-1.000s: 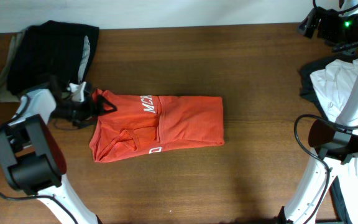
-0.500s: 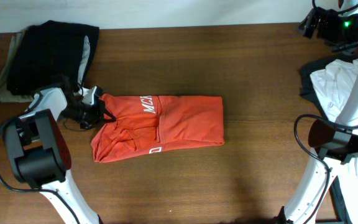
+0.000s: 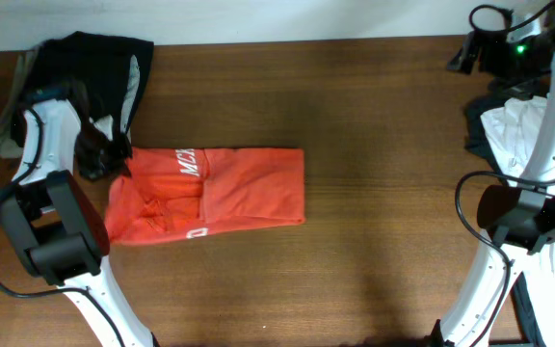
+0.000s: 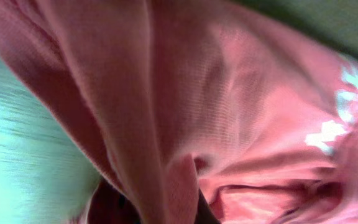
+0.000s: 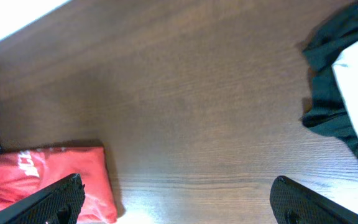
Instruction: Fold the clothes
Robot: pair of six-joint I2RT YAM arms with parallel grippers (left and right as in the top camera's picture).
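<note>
1. Along the near edge, toward 6 o'clock in the overhead view, the table (image 3: 383, 241) is showing brown wood grain running left to right.
2. Farther in, toward 9 o'clock from the table's middle, the red-orange T-shirt (image 3: 239, 188) is lying flat as a folded rectangle, its long side running from 9 to 3 o'clock.
3. A small white logo (image 3: 198, 233) is showing at the shirt's near edge, and white lettering (image 3: 189, 162) is sitting by its far edge.
4. At the shirt's 10 o'clock corner, the left gripper (image 3: 118, 166) is gripping the cloth, its jaws clenched on the T-shirt. Its wrist view is filling with bunched red-pink fabric right at the lens.
5. Toward 3 o'clock, at the table's right edge, a white garment (image 3: 514, 135) is lying on a dark garment (image 3: 472, 120), well apart from the T-shirt.
6. At 11 o'clock, just beyond the left gripper, a dark pile of clothes (image 3: 85, 72) is lying in the far left corner, with a grey-olive piece (image 3: 3, 135) peeking out at its left side.
7. Farthest off, at 1 o'clock, the right gripper (image 5: 176, 190) is hanging above the table with its jaws released wide, holding nothing. Its wrist view is taking in the T-shirt's end at 8 o'clock and the dark garment at 2 o'clock.
</note>
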